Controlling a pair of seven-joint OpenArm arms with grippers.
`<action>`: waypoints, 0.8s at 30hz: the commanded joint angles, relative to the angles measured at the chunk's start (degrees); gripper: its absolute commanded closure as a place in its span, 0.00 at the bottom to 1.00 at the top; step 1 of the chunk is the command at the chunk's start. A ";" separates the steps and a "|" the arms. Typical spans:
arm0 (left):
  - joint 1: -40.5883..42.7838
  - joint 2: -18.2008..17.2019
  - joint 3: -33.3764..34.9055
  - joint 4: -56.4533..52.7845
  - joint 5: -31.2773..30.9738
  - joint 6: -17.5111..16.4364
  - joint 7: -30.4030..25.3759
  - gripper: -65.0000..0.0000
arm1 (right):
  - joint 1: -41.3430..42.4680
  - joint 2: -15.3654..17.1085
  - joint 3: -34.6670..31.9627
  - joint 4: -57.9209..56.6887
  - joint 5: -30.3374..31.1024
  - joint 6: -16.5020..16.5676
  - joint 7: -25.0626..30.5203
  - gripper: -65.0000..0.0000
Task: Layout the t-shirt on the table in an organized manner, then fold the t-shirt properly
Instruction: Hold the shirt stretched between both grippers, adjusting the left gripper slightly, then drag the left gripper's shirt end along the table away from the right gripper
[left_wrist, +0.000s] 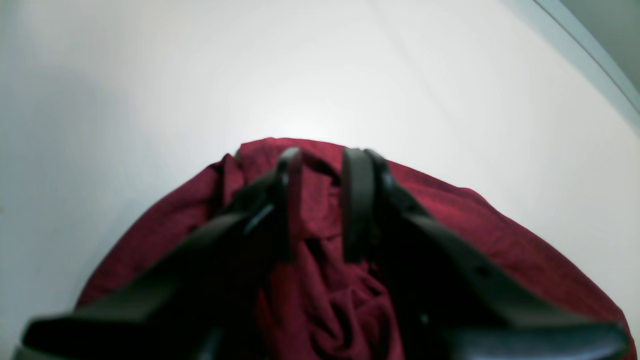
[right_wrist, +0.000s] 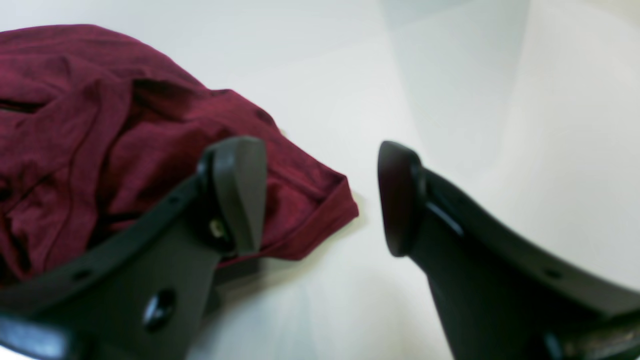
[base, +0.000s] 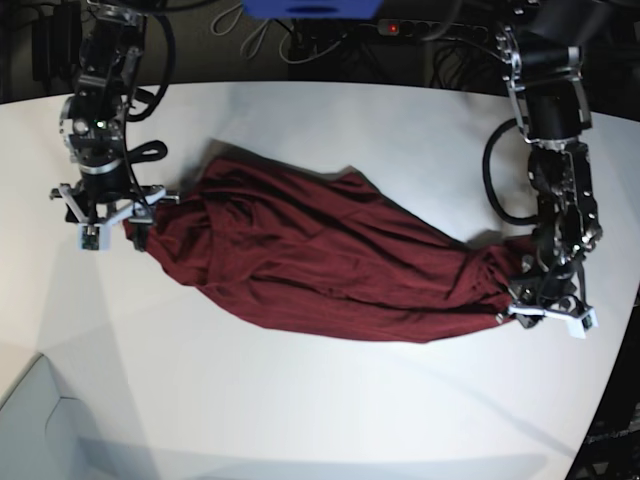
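Lying crumpled on the smooth white table (base: 330, 400), the soft maroon t-shirt (base: 320, 270) stretches between both claws. Left gripper (left_wrist: 322, 172) narrowly parted around bunched fabric; right gripper (right_wrist: 320, 197) wide, near a hem corner.

Robotics lab or test bench. Two black robot arms, one (base: 100, 120) at each end (base: 555, 150) of wide plain white surface (base: 330, 410) with curved edge. Behind far edge: dark clutter of cables (base: 270, 40), power strip with red light (base: 400, 27), blue object (base: 310, 8). No household furnishings visible.
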 joint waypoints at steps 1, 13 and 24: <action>-1.75 -0.72 -0.07 0.86 -0.10 -0.40 -1.38 0.78 | 0.46 0.32 0.06 1.24 0.32 -0.11 1.38 0.45; 0.45 0.24 -0.51 -3.27 -0.45 -0.31 -1.38 0.78 | 0.46 0.32 0.06 0.98 0.32 -0.11 1.38 0.45; 0.45 2.00 -4.81 -4.59 -0.45 -0.31 -1.29 0.78 | 0.46 0.32 0.06 0.98 0.32 -0.11 1.38 0.45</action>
